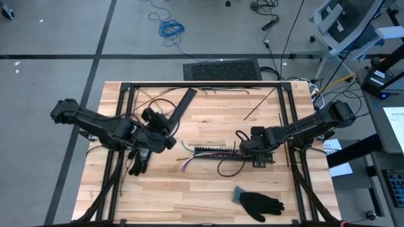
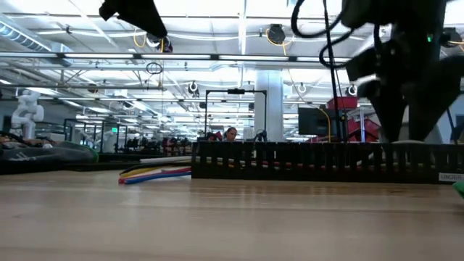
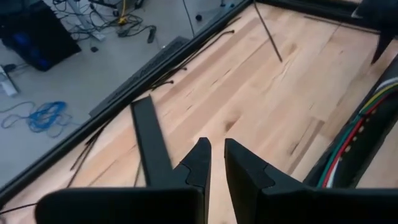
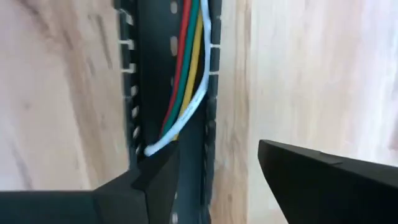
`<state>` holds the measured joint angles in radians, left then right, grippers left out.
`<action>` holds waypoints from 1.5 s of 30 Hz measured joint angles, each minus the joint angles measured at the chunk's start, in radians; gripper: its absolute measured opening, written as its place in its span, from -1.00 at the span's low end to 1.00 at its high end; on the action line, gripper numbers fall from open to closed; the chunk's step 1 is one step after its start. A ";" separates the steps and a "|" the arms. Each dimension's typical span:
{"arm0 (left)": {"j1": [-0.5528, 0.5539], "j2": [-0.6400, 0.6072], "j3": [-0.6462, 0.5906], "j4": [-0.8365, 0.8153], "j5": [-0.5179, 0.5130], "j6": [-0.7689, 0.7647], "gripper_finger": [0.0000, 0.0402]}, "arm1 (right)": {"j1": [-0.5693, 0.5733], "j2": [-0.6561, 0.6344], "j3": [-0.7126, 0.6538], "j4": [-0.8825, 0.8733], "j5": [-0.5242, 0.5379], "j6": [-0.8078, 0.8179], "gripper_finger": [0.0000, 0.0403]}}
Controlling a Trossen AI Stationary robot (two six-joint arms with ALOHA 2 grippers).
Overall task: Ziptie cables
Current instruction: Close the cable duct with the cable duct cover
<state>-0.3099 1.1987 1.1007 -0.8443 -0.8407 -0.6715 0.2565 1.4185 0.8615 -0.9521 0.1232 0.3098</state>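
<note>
Cables [image 4: 186, 81] lie lengthwise inside the black slotted strip [image 1: 211, 151] at mid-table: red, green, yellow and white runs side by side in the channel in the right wrist view. Their loose ends fan out past the strip's left end onto the wood, seen in the low view as a small coloured spray [image 2: 156, 173].

Right gripper [image 1: 260, 157] sits low over the strip's right end. Its fingers stand clearly apart in its wrist view, one dark finger [image 4: 146, 180] down at the channel wall, the other off over bare wood. Nothing is between them; the white cable passes just beside the nearer finger, and I can't tell whether it touches.

Left gripper [image 3: 217, 165] is near the strip's left end, raised above the table and aimed across the boards. Its fingers are nearly together with a narrow gap, holding nothing. A flat black bar [image 3: 149, 146] lies on the wood ahead of it; the strip and cables run past its side, apart from the fingers.

My read: cables are seated in the channel, with a thin black tie already on the bundle. Step in hand looks like a release after seating them. Thin black strands [image 1: 262, 104] lie on the table's far side, possibly ties.

Next I'd need one arm to fetch another tie while the other pins the bundle. Risk: the cables springing out of the channel.

A black glove [image 1: 259, 202] lies on the near edge, clear of the work.
</note>
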 joint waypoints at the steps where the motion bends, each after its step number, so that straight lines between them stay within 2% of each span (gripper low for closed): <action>1: 0.000 -0.005 0.000 -0.012 0.000 0.000 -0.77 | 0.000 0.000 0.025 -0.033 0.000 -0.004 0.04; 5: 0.005 -0.025 0.000 -0.063 -0.031 0.009 -0.77 | 0.000 -0.001 0.132 -0.215 0.011 -0.038 0.04; 7: 0.014 -0.040 0.000 -0.071 -0.049 0.032 -0.77 | -0.001 -0.001 0.193 -0.331 0.073 -0.041 0.04; 9: 0.031 -0.059 0.000 -0.074 -0.050 0.048 -0.77 | -0.002 -0.006 0.243 -0.477 0.150 0.015 0.04; 12: 0.054 -0.073 0.000 -0.074 -0.043 0.053 -0.77 | -0.002 -0.061 0.261 -0.571 0.149 0.159 0.04; 17: 0.099 -0.066 -0.015 -0.030 -0.006 0.155 -0.77 | 0.037 -0.187 0.199 -0.603 0.101 0.417 0.04; 21: 0.171 -0.034 -0.076 0.123 0.187 0.292 -0.77 | 0.065 -0.240 0.114 -0.612 0.022 0.535 -0.07; 25: 0.237 0.019 -0.143 0.281 0.349 0.384 -0.80 | 0.104 -0.249 0.026 -0.598 -0.087 0.582 -0.40; 28: 0.276 0.073 -0.163 0.324 0.371 0.401 -0.89 | 0.153 -0.249 -0.030 -0.588 -0.164 0.604 -0.83; 29: 0.289 0.088 -0.163 0.341 0.371 0.401 -0.92 | 0.169 -0.249 -0.047 -0.579 -0.181 0.608 -0.91; 33: 0.340 0.163 -0.163 0.401 0.413 0.447 -0.98 | 0.225 -0.249 -0.127 -0.475 -0.212 0.680 -0.99; 40: 0.390 0.335 -0.163 0.631 0.690 0.584 -0.99 | 0.248 -0.230 -0.124 -0.379 -0.181 0.792 -1.00; 45: 0.401 0.407 -0.161 0.667 0.657 0.607 -1.00 | 0.241 -0.218 -0.125 -0.382 -0.180 0.858 -1.00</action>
<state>0.0915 1.6055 0.9394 -0.1773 -0.1835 -0.0643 0.4977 1.2006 0.7367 -1.3343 -0.0568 1.1681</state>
